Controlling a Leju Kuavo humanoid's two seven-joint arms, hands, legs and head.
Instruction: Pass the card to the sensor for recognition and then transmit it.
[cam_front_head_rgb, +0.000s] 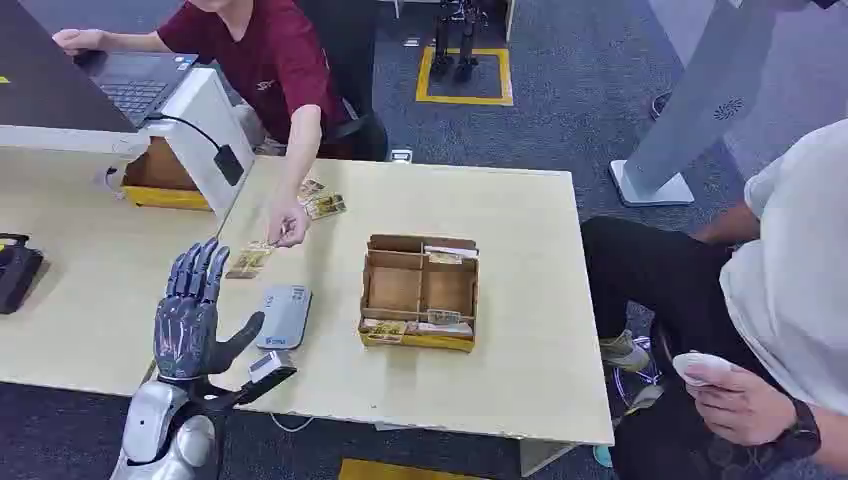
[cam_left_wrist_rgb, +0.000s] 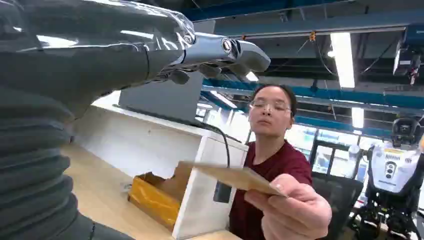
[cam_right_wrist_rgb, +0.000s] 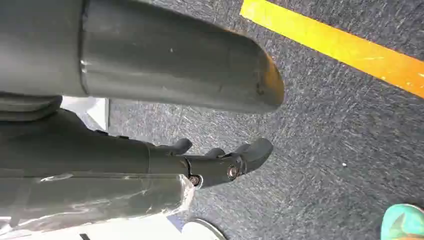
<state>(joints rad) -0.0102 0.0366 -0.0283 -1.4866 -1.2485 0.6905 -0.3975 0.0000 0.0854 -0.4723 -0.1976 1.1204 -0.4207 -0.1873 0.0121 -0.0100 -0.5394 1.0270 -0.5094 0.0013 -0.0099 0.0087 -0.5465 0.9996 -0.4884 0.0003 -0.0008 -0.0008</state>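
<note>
Tan card (cam_front_head_rgb: 249, 262) beside left hand (cam_front_head_rgb: 195, 315)

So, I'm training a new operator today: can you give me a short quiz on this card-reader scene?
1. True or false: the left hand already holds a card.
2. Who holds the card being offered? A) the person in the dark red shirt B) the right hand C) nobody
3. Fill in: the grey sensor lies between the left hand and the cardboard ____.

Key: 1 false; 2 A; 3 box.
</note>
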